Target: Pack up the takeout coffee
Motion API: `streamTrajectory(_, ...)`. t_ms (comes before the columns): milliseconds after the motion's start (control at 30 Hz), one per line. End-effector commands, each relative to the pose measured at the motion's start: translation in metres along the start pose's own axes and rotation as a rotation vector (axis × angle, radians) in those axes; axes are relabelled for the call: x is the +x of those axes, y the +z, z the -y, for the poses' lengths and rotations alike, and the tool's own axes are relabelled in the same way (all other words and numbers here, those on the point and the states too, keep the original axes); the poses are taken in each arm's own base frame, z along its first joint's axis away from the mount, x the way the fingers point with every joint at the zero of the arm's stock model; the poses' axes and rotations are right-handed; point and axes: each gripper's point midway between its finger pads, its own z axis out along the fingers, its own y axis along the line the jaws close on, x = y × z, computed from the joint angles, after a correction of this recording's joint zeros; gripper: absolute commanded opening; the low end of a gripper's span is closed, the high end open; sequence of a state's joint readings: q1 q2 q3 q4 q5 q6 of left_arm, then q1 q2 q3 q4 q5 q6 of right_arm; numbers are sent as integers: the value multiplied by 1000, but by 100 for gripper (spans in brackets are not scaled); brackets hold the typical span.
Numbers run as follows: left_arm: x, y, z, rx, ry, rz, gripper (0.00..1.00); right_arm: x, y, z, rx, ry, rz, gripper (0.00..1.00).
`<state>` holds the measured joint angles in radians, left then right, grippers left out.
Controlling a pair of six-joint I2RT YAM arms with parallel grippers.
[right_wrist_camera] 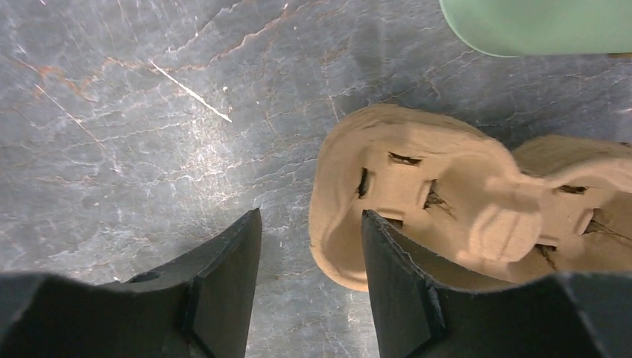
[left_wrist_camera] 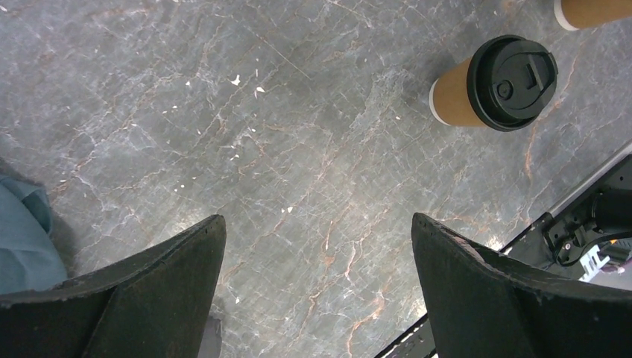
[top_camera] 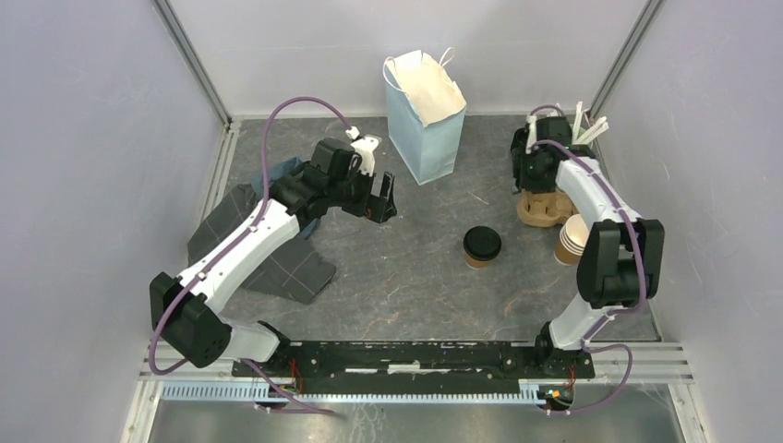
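So where is the takeout coffee [top_camera: 481, 245]?
— Upright mid-way across the counter [top_camera: 406, 277], untouched. Left gripper [left_wrist_camera: 317, 224] gapes wide; right gripper [right_wrist_camera: 311, 218], partly parted and empty, hovers at the cup carrier [right_wrist_camera: 447, 201].

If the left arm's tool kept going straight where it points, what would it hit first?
Most likely the bare table; nothing else lies ahead of the open left tool. The lidded coffee cup sits off to the side.
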<state>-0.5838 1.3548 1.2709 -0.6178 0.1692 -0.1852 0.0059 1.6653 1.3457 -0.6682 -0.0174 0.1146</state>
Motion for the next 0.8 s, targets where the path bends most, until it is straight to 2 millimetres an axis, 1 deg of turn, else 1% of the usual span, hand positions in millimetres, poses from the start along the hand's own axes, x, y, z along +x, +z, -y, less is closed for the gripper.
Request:
streamTrajectory(0,-19,1,8,51,32,49,100,1,3,8,125,-75,-12,57)
streamTrajectory(100,-10,3,6,50,41,29,100,8,3,19,205,-82,-41,51)
streamTrajectory(200,-3,4,9,70,31,23,100,13,4,21,257,-105,-54,49)
streamTrajectory(300,-2,6,12,87,16,28,100,15,5,21,301,-118,-62,45)
streamTrajectory(467,-3,6,10,78,31,29,100,19,11,13,311,-134,-87,45)
streamTrajectory(600,-3,6,8,69,38,24,100,13,7,4,320,-143,-63,46)
streamTrajectory(700,-1,6,7,69,38,20,100,14,7,5,361,-155,-73,46)
streamTrajectory(733,0,7,7,68,40,19,100,16,8,8,388,-160,-85,46)
streamTrajectory(767,2,7,7,68,39,16,100,16,7,10,410,-165,-90,44)
